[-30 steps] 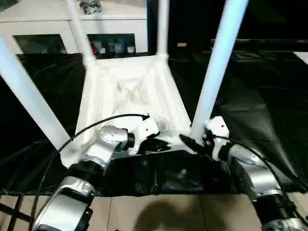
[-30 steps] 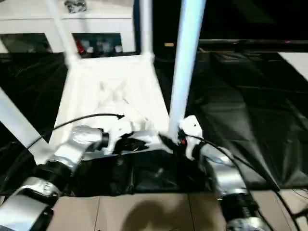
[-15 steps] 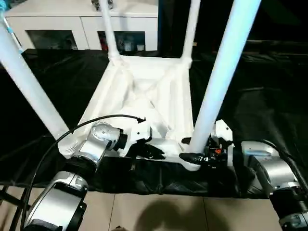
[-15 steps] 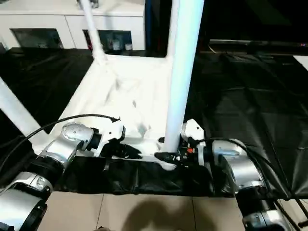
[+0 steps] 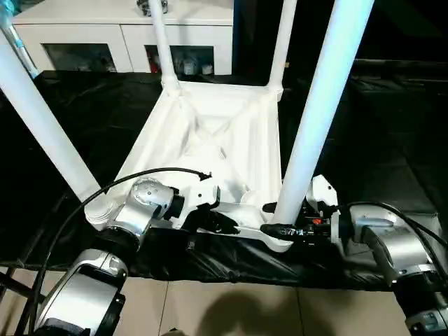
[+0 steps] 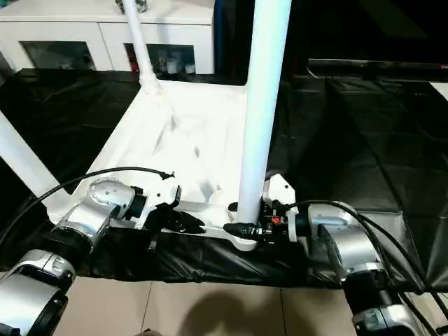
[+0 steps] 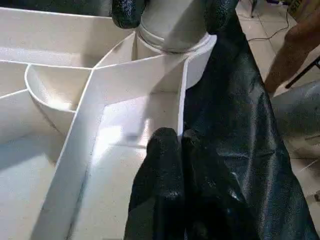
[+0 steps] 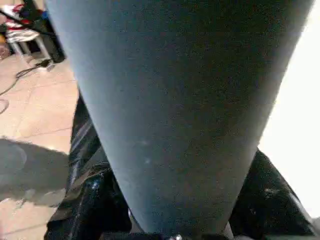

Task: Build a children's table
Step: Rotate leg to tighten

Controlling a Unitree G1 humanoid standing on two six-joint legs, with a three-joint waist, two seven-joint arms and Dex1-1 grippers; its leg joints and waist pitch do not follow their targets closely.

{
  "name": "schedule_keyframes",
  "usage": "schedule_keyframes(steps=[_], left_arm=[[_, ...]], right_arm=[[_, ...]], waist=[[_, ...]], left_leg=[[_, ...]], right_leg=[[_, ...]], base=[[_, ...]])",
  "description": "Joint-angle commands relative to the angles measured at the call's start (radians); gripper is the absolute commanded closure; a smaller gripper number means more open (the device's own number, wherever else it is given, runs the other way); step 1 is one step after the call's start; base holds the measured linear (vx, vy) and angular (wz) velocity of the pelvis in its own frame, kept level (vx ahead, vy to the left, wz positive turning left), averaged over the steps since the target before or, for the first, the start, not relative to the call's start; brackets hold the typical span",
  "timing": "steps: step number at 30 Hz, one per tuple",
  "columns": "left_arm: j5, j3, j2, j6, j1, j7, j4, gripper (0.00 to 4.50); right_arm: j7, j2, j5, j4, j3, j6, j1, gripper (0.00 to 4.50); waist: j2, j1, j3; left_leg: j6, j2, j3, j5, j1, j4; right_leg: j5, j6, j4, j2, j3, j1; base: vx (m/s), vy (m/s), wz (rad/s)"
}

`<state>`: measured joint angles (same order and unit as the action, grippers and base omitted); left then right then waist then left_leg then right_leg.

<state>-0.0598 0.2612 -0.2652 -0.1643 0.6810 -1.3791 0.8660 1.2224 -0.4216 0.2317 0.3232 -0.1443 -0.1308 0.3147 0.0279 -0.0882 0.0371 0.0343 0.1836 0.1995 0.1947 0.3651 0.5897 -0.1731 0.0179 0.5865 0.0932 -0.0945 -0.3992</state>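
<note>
- The table top (image 5: pixel 224 140) lies upside down on the black sheet (image 5: pixel 371 161) that covers the worktop, ribbed underside up, so the corner sockets face me and the legs can stand upward out of them.
- All four legs stand in their corners: two far legs (image 5: pixel 162 49) by the white cabinet (image 5: pixel 119 31), one near leg on my left (image 5: pixel 42 126), and the near right leg (image 5: pixel 318 119) right in front of my right arm.
- My left fingers (image 7: pixel 170 165) are clenched together, with the thin near edge wall of the top between them, just beside the right corner socket (image 7: pixel 170 45). I judge this is bracing: it keeps the top from sliding while the other arm works on the leg.
- My right fingers (image 5: pixel 274 228) straddle the base of the near right leg where it meets the socket, one fingertip on each side of the tube. They surround it closely; whether they already press on it firmly I cannot tell.
- Taking the leg low down, near the socket, makes sense to me: there I can twist or push it home without levering the long tube sideways.
- A person's arm (image 7: pixel 300 45) shows beyond the worktop's edge in my left wrist view, well apart from the work.
- As I judge it, the build is nearly done; seating this last leg firmly seems to be what remains.
</note>
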Motion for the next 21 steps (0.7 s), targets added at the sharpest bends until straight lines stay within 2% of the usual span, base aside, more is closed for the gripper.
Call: schedule_keyframes(steps=[1, 3, 4, 5, 6, 7, 8, 9, 10, 11, 14, 17, 19, 20, 21], left_arm=[[-0.009, -0.03, 0.015, 0.044, 0.015, 0.173, -0.009, 4.5], [-0.012, -0.034, 0.039, 0.077, -0.001, 0.224, -0.045, 4.5], [-0.009, -0.038, 0.057, 0.102, -0.013, 0.25, -0.071, 4.5], [-0.007, -0.04, 0.067, 0.115, -0.02, 0.264, -0.085, 4.5], [-0.007, -0.039, 0.087, 0.136, -0.035, 0.286, -0.113, 4.5], [-0.007, -0.037, 0.096, 0.144, -0.041, 0.295, -0.125, 4.5], [-0.008, -0.037, 0.097, 0.145, -0.042, 0.297, -0.127, 4.5], [-0.014, -0.027, 0.132, 0.168, -0.062, 0.327, -0.158, 4.5], [-0.015, -0.026, 0.137, 0.17, -0.064, 0.332, -0.16, 4.5], [-0.02, -0.023, 0.16, 0.177, -0.067, 0.358, -0.162, 4.5], [-0.03, -0.019, 0.181, 0.181, -0.059, 0.397, -0.154, 4.5], [-0.045, -0.007, 0.182, 0.171, -0.052, 0.425, -0.146, 4.5], [-0.051, -0.005, 0.183, 0.18, -0.053, 0.442, -0.154, 4.5], [-0.053, -0.007, 0.181, 0.181, -0.052, 0.446, -0.155, 4.5], [-0.053, -0.008, 0.179, 0.182, -0.052, 0.448, -0.158, 4.5]], right_arm=[[-0.018, 0.047, -0.014, -0.026, -0.073, -0.042, -0.048, 2.45], [-0.139, 0.073, -0.063, -0.023, -0.058, -0.021, -0.072, 2.47], [-0.23, 0.101, -0.092, 0.004, -0.042, -0.008, -0.077, 2.47], [-0.279, 0.118, -0.107, 0.02, -0.033, -0.002, -0.078, 2.51], [-0.376, 0.157, -0.121, 0.058, -0.008, 0.001, -0.074, 2.53], [-0.417, 0.175, -0.124, 0.076, 0.005, 0.001, -0.069, 2.54], [-0.424, 0.178, -0.124, 0.079, 0.007, 0.001, -0.069, 2.55], [-0.562, 0.238, -0.123, 0.105, 0.054, -0.008, -0.061, 2.55], [-0.58, 0.246, -0.124, 0.108, 0.059, -0.009, -0.06, 2.56], [-0.673, 0.286, -0.126, 0.12, 0.086, -0.011, -0.052, 2.56], [-0.793, 0.345, -0.128, 0.122, 0.122, -0.034, -0.037, 2.56], [-0.857, 0.37, -0.159, 0.116, 0.118, -0.031, -0.03, 2.56], [-0.899, 0.394, -0.177, 0.115, 0.117, -0.024, -0.025, 2.56], [-0.914, 0.403, -0.183, 0.114, 0.116, -0.016, -0.025, 2.21], [-0.926, 0.412, -0.184, 0.114, 0.119, -0.012, -0.025, 2.0]], waist=[[-0.014, 0.0, -0.055], [-0.014, 0.004, -0.049], [-0.011, 0.008, -0.044], [-0.013, 0.013, -0.04], [-0.012, 0.022, -0.036], [-0.011, 0.03, -0.031], [-0.011, 0.045, -0.03], [-0.012, 0.055, -0.033], [-0.01, 0.06, -0.033], [-0.013, 0.069, -0.03], [-0.009, 0.085, -0.029], [-0.006, 0.099, -0.027], [-0.004, 0.104, -0.028], [-0.002, 0.107, -0.029], [-0.003, 0.107, -0.029]], left_leg=[[-0.071, 0.06, -0.023, 0.176, -0.01, -0.069], [-0.046, 0.062, -0.024, 0.225, -0.014, -0.075], [-0.024, 0.06, -0.026, 0.263, -0.017, -0.079], [-0.018, 0.055, -0.028, 0.291, -0.017, -0.081], [0.002, 0.055, -0.035, 0.331, -0.019, -0.086], [0.008, 0.053, -0.037, 0.362, -0.021, -0.088], [0.018, 0.05, -0.043, 0.417, -0.032, -0.087], [0.02, 0.05, -0.049, 0.437, -0.033, -0.088], [0.022, 0.052, -0.05, 0.44, -0.032, -0.09], [0.022, 0.049, -0.051, 0.458, -0.034, -0.091], [0.019, 0.044, -0.058, 0.491, -0.031, -0.094], [0.02, 0.042, -0.065, 0.535, -0.034, -0.095], [0.021, 0.043, -0.069, 0.552, -0.033, -0.099], [0.022, 0.044, -0.07, 0.552, -0.03, -0.102], [0.022, 0.044, -0.069, 0.554, -0.032, -0.104]], right_leg=[[-0.208, 0.218, -0.064, 0.072, 0.054, 0.05], [-0.296, 0.202, -0.075, 0.075, 0.055, 0.047], [-0.373, 0.183, -0.084, 0.077, 0.055, 0.041], [-0.426, 0.169, -0.09, 0.075, 0.052, 0.041], [-0.521, 0.136, -0.098, 0.078, 0.048, 0.042], [-0.568, 0.121, -0.106, 0.077, 0.044, 0.039], [-0.642, 0.089, -0.12, 0.076, 0.037, 0.035], [-0.647, 0.076, -0.124, 0.076, 0.036, 0.036], [-0.633, 0.08, -0.123, 0.075, 0.039, 0.033], [-0.638, 0.077, -0.129, 0.072, 0.035, 0.029], [-0.665, 0.053, -0.137, 0.072, 0.027, 0.031], [-0.669, 0.047, -0.143, 0.071, 0.024, 0.026], [-0.66, 0.045, -0.144, 0.073, 0.022, 0.03], [-0.631, 0.05, -0.143, 0.073, 0.023, 0.033], [-0.62, 0.056, -0.144, 0.074, 0.026, 0.029]], base=[[0.0, 0.0, 0.0], [0.0, 0.0, 0.0], [0.0, 0.0, 0.0], [0.0, 0.0, 0.0], [0.0, 0.0, 0.0], [0.0, 0.0, 0.0], [0.0, 0.0, 0.0], [0.0, 0.0, 0.0], [0.0, 0.0, 0.0], [0.0, 0.0, 0.0], [0.0, 0.0, 0.0], [0.0, 0.0, 0.0], [0.0, 0.0, 0.0], [0.0, 0.0, 0.0], [0.0, 0.0, 0.0]])
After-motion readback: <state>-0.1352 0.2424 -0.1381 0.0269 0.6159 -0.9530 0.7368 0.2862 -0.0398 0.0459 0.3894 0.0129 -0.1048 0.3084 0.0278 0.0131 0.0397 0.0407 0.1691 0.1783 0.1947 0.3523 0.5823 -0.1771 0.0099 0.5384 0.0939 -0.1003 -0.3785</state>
